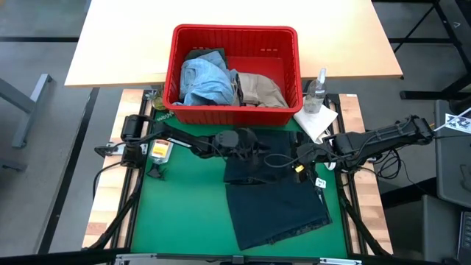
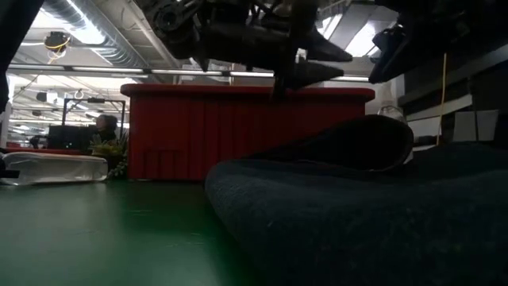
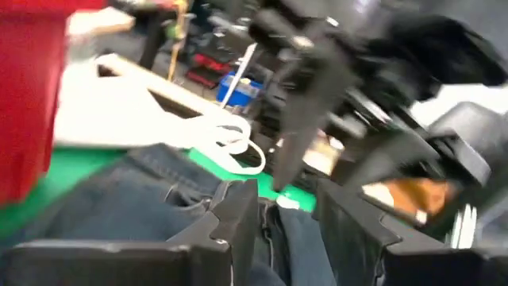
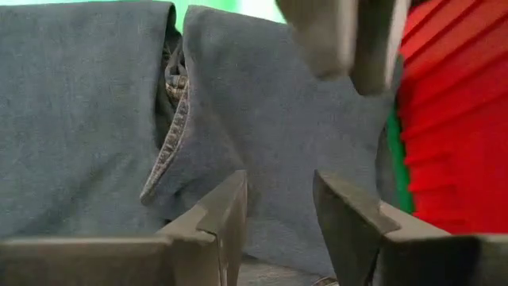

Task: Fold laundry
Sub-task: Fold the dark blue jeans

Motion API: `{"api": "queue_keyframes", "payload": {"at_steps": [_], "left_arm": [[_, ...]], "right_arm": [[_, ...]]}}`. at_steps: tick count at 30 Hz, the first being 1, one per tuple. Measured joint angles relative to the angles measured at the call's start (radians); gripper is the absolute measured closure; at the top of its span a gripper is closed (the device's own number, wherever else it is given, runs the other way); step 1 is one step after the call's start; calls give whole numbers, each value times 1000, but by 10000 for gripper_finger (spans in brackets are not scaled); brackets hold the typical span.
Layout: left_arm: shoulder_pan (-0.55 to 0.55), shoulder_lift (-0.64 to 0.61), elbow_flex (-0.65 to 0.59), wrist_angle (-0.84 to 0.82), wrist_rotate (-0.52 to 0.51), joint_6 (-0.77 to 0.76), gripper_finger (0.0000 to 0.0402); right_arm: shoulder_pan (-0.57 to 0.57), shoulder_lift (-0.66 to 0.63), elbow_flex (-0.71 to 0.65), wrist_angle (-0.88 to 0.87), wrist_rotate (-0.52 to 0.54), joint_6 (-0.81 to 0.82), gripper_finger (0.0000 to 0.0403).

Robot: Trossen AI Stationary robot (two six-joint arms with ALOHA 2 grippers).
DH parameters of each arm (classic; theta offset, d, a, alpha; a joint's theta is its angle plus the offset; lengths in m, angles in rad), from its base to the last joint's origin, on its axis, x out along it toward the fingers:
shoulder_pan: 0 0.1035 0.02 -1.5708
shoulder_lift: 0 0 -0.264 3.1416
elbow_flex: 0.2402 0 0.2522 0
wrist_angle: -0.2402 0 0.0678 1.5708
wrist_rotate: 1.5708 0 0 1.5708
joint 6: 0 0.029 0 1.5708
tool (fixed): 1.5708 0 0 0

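Note:
The dark navy jeans (image 1: 272, 191) lie on the green mat (image 1: 184, 213), partly folded, with a raised hump (image 2: 357, 139) in the low view. My left gripper (image 3: 287, 226) is open and roughly level above the jeans' far part (image 1: 250, 158), with nothing between its fingers. My right gripper (image 4: 279, 210) is open above the jeans' right far part, pointing slantwise down, also with nothing in it. Light blue denim (image 1: 206, 77) and a beige piece (image 1: 261, 88) lie in the red basket (image 1: 235, 33).
The red basket stands at the mat's far edge. To its right are a clear spray bottle (image 1: 317, 92) and a white cloth (image 1: 316, 121). A small yellow and white object (image 1: 160, 149) sits at the left. The mat's left half shows bare green.

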Motion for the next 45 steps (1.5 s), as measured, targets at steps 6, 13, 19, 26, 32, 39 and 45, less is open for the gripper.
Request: {"api": "queue_keyframes", "payload": {"at_steps": [6,13,19,26,32,39,45], "left_arm": [[0,-55,0,-68,72,215,290],[0,-132,0,-253,68,294,299],[0,-198,0,-398,68,338,301],[0,-236,0,-470,68,374,301],[0,-236,-1,-494,67,416,301],[0,-236,-1,-506,67,424,301],[0,-236,-1,-517,67,425,301]], "right_arm": [[0,0,0,-78,-37,131,256],[-65,0,0,-206,-37,392,256],[-130,15,-24,-169,-84,482,256],[-159,77,-31,-176,-84,579,256],[-157,149,-31,-174,-47,676,256],[-157,195,-31,-174,3,832,256],[-157,195,-31,-176,28,909,256]]}}
